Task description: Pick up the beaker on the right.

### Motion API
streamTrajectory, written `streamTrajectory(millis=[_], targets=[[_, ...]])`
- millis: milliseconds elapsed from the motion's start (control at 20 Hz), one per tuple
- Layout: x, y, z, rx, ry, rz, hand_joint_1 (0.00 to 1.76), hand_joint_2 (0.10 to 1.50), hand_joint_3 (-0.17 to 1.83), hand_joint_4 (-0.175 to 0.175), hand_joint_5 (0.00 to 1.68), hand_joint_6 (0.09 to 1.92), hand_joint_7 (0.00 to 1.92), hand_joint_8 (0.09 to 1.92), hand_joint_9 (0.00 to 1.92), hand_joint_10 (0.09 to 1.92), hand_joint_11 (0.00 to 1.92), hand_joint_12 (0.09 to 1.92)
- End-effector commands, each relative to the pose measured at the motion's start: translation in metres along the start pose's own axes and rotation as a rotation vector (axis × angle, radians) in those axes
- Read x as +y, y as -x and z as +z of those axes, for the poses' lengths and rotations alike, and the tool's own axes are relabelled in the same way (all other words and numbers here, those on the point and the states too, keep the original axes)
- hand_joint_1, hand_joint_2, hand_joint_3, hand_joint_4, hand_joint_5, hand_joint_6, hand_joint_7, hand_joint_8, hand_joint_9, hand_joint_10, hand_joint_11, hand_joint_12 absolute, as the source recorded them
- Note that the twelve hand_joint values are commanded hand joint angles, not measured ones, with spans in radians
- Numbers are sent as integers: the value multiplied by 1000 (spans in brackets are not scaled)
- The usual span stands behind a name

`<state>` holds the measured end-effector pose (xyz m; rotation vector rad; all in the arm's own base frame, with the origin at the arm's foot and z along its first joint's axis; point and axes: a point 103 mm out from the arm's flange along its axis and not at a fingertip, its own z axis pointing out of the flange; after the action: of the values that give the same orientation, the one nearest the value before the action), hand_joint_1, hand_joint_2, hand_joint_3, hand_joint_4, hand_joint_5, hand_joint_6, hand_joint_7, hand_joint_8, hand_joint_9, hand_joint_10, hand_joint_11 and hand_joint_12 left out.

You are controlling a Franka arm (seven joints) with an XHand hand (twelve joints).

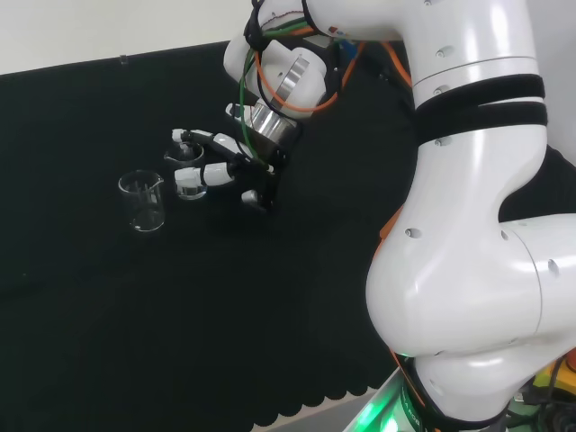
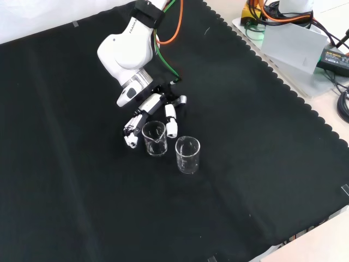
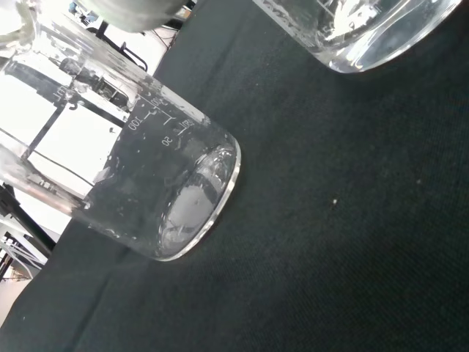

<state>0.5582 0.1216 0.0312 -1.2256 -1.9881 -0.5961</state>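
While the hand [image 2: 155,112] is spread with fingers either side of the clear glass beaker [image 2: 154,138], a light, slippery, breakable wall is judged best gripped mid-height, just beside the second beaker [image 2: 187,155].

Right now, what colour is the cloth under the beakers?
Plain black cloth, clearest in the front view, under both clear beakers.

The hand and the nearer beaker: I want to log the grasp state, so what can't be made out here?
- Head view: the hand covers most of the near beaker; contact unclear.
- Front view: fingers flank that beaker; touching or apart, can't tell.
- Wrist view: the other beaker is cut off by the picture's edge.
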Motion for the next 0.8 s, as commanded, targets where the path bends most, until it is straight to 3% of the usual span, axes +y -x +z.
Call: streamTrajectory(millis=[50,500,650,800], targets=[[3,-2,4,5,3,-1,813,869,-175,-65,261,87,176,598,255,639,0,1046],[1,0,2,16,29,6,828,877,-175,-63,383,87,272,611,317,632,0,1116],[2,0,3,11,36,20,864,881,-175,-59,497,96,332,611,355,620,0,1157],[3,0,5,23,36,25,931,891,-175,-54,557,354,416,576,404,573,0,1193]])
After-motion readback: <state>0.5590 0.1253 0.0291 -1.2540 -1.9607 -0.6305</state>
